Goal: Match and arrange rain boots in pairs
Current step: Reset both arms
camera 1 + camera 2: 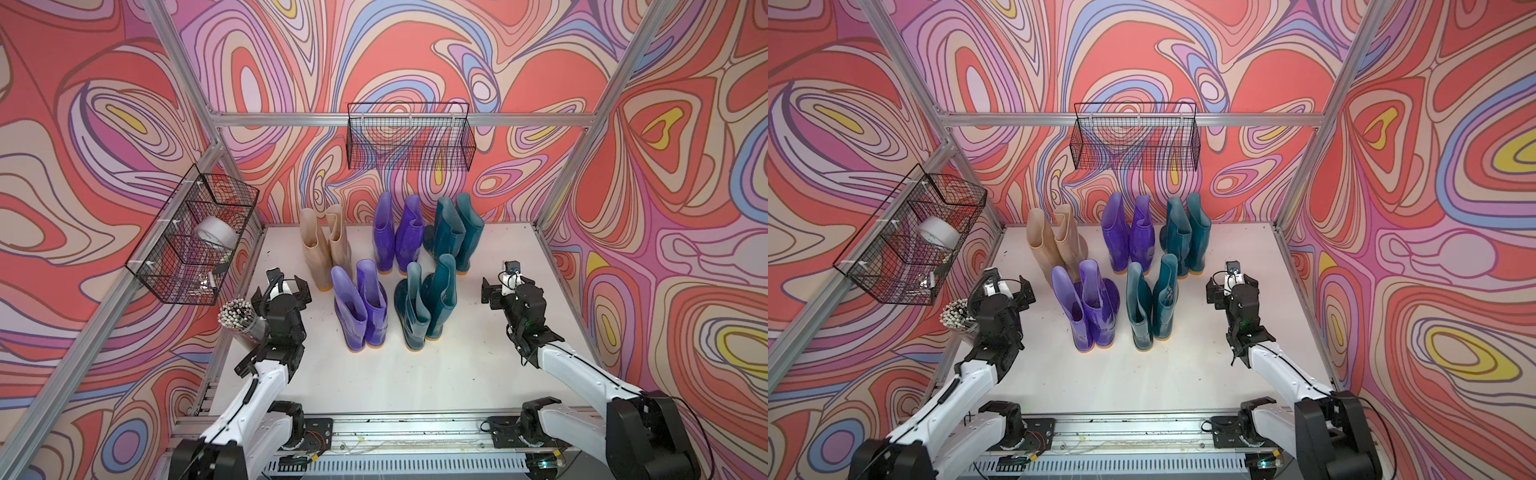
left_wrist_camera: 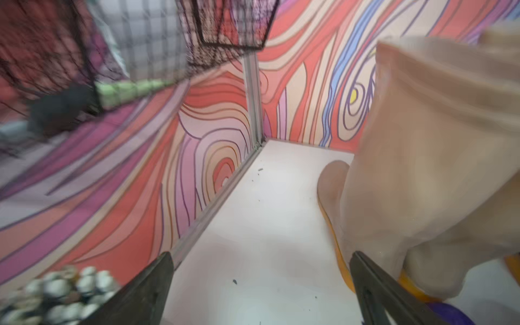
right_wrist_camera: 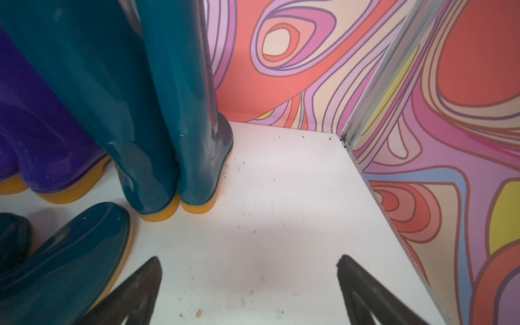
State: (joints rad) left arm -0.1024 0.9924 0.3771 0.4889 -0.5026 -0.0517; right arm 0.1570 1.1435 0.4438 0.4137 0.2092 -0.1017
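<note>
Presently, the rain boots (image 1: pixel 376 299) are stood upright in five colour-matched pairs toward the far edge of the tabletop (image 1: pixel 395 374): beige, purple, teal behind; purple, teal in front. The jaws of the left arm (image 1: pixel 262 386) and right arm (image 1: pixel 573 365) are set wide open, empty. Closely packed shafts could be toppled by any inward sweep of either arm.

Bright, even light falls on the counter (image 1: pixel 395 374), with only soft shadows. The left wrist view is blurred, worst at the wire basket (image 2: pixel 140 42) above the counter; the right wrist view is sharp, teal boots (image 3: pixel 157 126) glinting faintly.
</note>
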